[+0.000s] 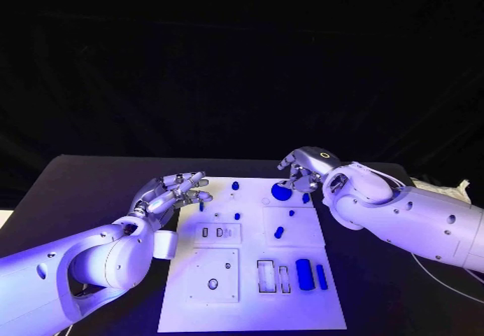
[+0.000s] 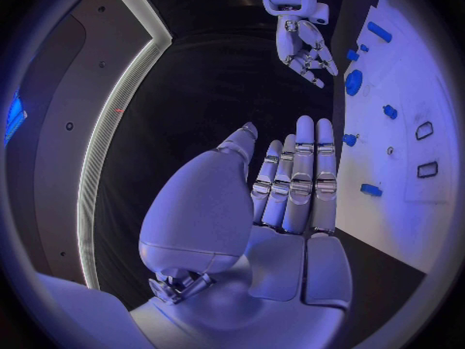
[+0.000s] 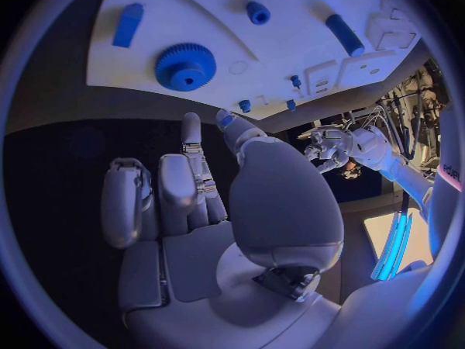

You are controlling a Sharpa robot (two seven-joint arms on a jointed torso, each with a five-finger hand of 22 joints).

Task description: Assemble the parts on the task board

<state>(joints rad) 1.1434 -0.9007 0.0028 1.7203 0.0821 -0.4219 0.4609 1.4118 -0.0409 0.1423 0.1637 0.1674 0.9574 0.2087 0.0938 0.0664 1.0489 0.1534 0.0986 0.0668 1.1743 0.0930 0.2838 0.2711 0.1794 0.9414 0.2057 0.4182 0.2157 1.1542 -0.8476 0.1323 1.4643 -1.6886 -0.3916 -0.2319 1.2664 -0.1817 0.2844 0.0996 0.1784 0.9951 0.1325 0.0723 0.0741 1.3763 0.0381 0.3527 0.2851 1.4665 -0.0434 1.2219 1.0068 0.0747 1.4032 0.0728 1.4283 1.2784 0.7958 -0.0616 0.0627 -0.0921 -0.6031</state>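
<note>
We see the white rectangular task board point(image 1: 252, 280) lying in the lower middle of the head view, with small blue parts scattered over its upper half and 2 longer blue bars point(image 1: 305, 274) lying beside empty slots at its lower right. The round blue toothed gear point(image 1: 281, 191) lies near the board's upper right corner, and it shows plainly at the upper left of the right wrist view point(image 3: 185, 65).

Our right hand point(image 1: 303, 171) hangs just above and beside that gear at the upper right of the head view, fingers curled downward yet holding nothing that we can make out; in the right wrist view its fingers point(image 3: 192, 171) stand apart with no part between them. Our left hand point(image 1: 173, 192) hovers at the board's upper left edge, fingers stretched out and spread, empty; the left wrist view point(image 2: 295, 186) confirms the flat, unloaded palm.

We judge the step in hand to be picking up the gear with the right hand. To do it well, we should centre the fingers over the gear's rim before closing, grip on opposite sides of the teeth and not the raised hub, and lift straight up so the small blue peg point(image 1: 305, 198) just beside it stays undisturbed. The left hand should keep off the board.
</note>
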